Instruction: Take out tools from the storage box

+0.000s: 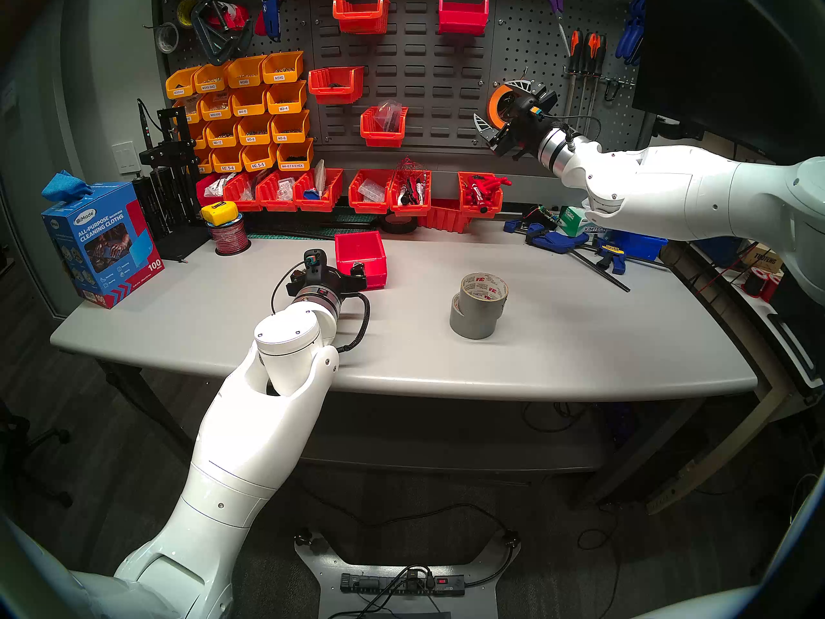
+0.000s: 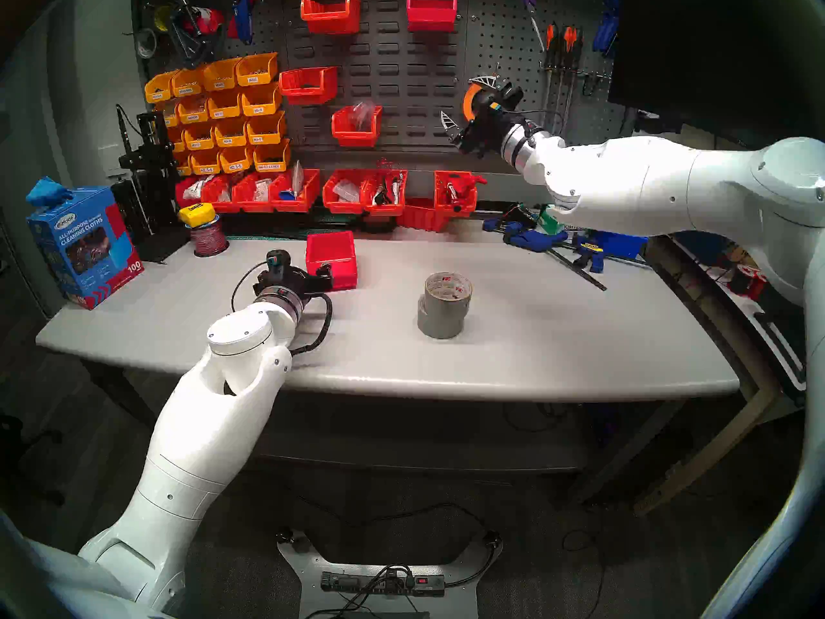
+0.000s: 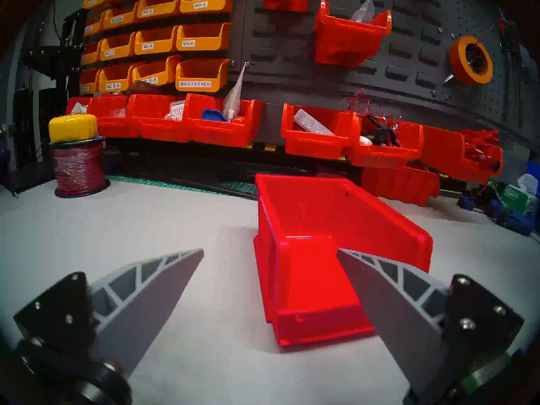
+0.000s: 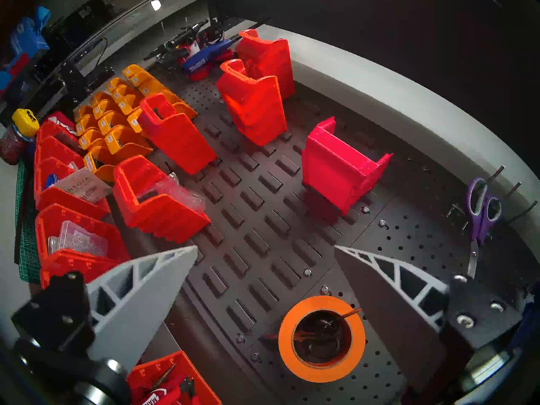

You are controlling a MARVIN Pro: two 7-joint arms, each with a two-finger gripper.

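Grey bench [image 1: 580,336] carrying the task items. Red storage box [image 1: 359,256] stands toward the bench's rear left of centre, its interior bare in the left wrist view. Two silver-grey tape rolls [image 1: 480,310] sit stacked, the upper one offset, right of the box and well apart from it. Left claw [image 3: 270,251] lies low at the box's sloped front, fingers spread wide, one tip over the front lip. Right claw [image 4: 266,248] is raised before the pegboard [image 4: 292,249], spread wide, gripping nothing, near the orange tape roll [image 4: 321,338]
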